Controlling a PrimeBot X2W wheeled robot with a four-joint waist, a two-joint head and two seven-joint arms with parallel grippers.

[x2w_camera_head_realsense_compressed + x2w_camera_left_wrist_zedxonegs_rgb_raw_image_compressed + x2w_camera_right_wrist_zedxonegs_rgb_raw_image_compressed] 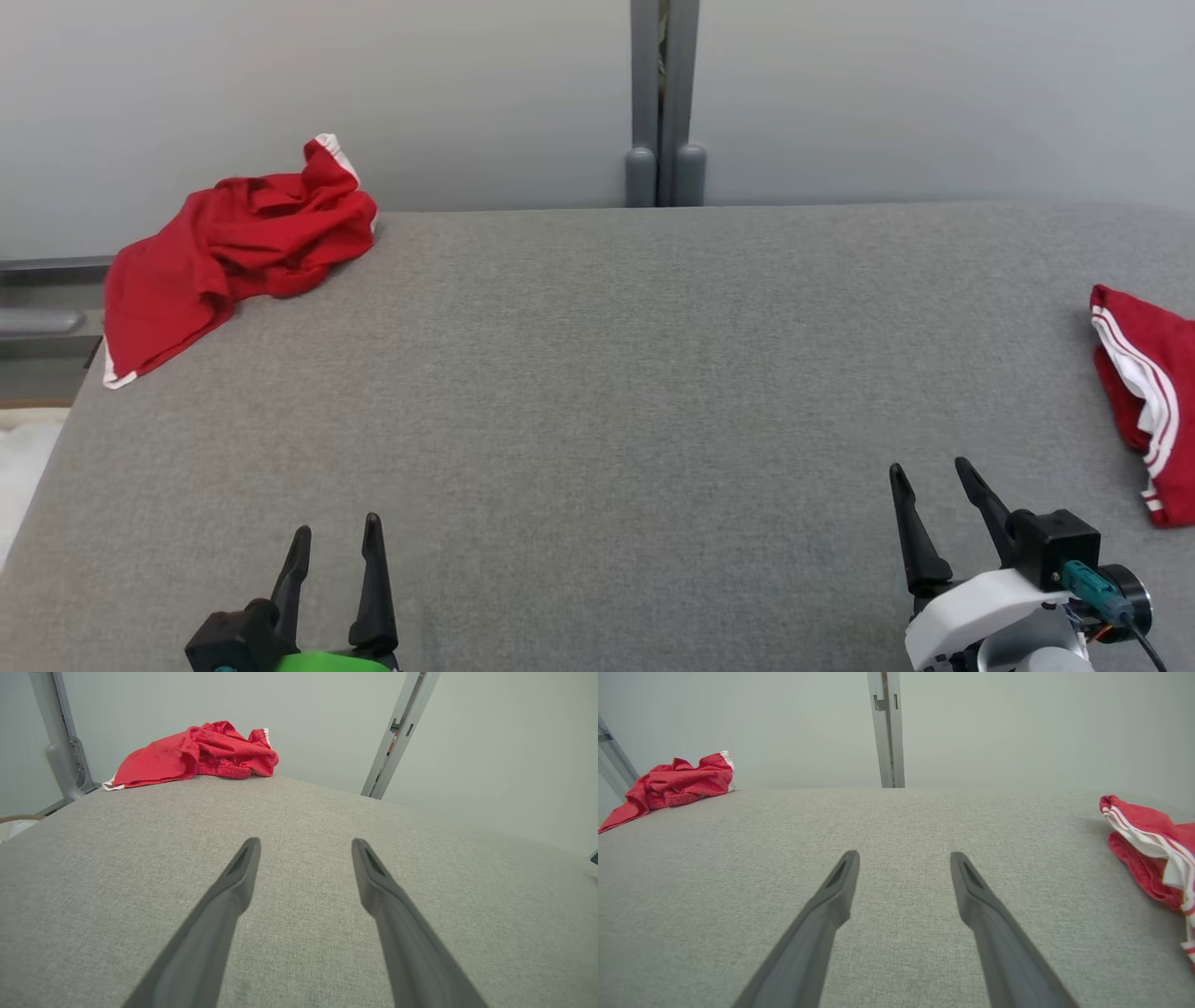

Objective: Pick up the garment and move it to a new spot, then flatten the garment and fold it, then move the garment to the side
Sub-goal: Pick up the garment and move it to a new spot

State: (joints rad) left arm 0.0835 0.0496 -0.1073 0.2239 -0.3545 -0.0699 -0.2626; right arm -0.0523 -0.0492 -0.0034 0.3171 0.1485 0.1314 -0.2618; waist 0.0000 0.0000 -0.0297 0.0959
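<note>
Garment (233,252) crumpled, far-left table (607,392) corner; second red garment (1162,364) at right edge.

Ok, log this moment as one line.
left gripper: open, empty | right gripper: open, empty | crumpled red garment: far left, untouched | second red garment: right edge

The head camera looks down from the near edge over the grey table (597,373) toward the far wall (280,75). Both wrist cameras sit low above it, facing that wall; all share the red garment (233,252) far left.
</note>
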